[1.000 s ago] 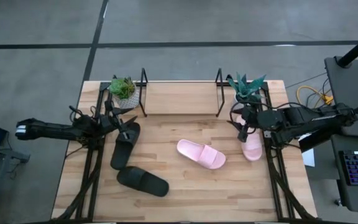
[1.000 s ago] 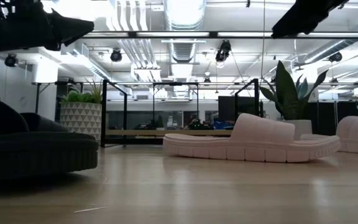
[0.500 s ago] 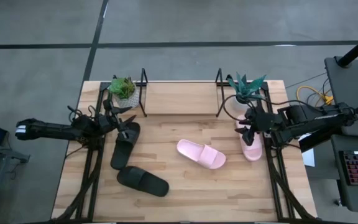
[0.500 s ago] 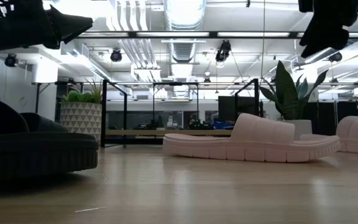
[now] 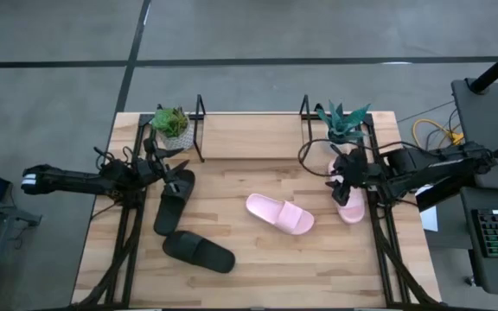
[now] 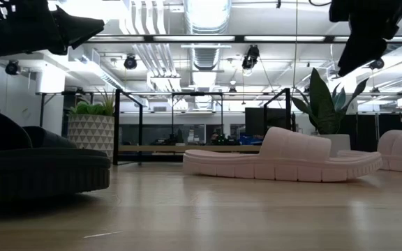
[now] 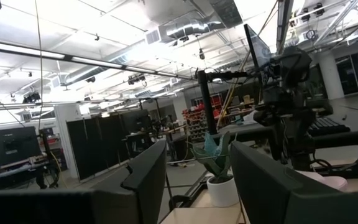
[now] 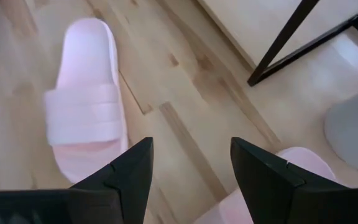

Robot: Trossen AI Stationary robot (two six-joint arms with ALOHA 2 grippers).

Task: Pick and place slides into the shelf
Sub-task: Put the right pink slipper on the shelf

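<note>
Across the bench (image 5: 258,268) nothing is shelved yet. Shelf (image 5: 251,130) stands empty at the far edge between two potted plants, one at its left end (image 5: 172,128), one at its right (image 5: 343,123).

Four slides lie flat on the wood. Black slide (image 5: 174,201) sits near the left edge, second black slide (image 5: 198,251) nearer the front-left corner. Pink slide (image 5: 280,214) is mid-bench, angled. Second pink slide (image 5: 350,199) lies by the right edge, partly under the right arm.

Right gripper (image 5: 346,179) hangs above that second pink slide, fingers spread, holding nothing; wrist view shows the heel of the slide (image 8: 294,163) just past its fingers. Left gripper (image 5: 173,175) hovers over the far end of the first black slide, also spread and empty.

Handling, judged: slides look like light moulded foam, a bit squashy, matte so not slippery, not fragile. Best hold is likely across the wide strap, or pinching a sole edge near the strap. A hold at the heel may let the sole droop and tilt going into the rods.
</note>
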